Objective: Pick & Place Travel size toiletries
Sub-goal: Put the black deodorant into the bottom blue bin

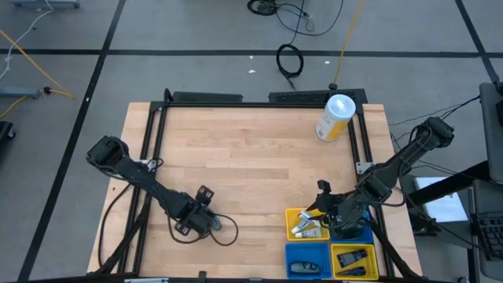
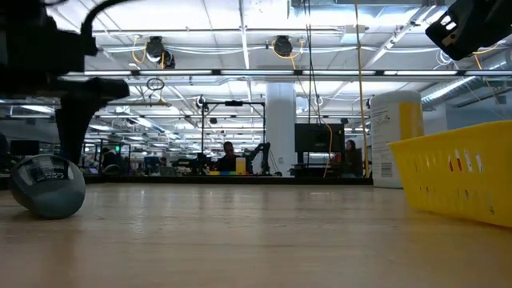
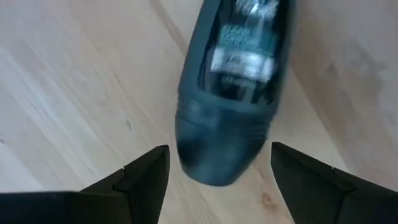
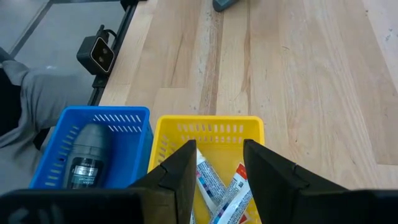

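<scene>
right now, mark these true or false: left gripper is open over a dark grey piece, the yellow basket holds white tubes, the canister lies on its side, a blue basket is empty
1. The left gripper is open over a dark grey oblong piece. True.
2. The yellow basket holds small white tubes. True.
3. The white-and-yellow canister lies on its side. False: in the low view it stands upright.
4. The blue basket is empty. False: a dark grey piece lies in it.
5. The right gripper hovers over the yellow basket. True.
</scene>
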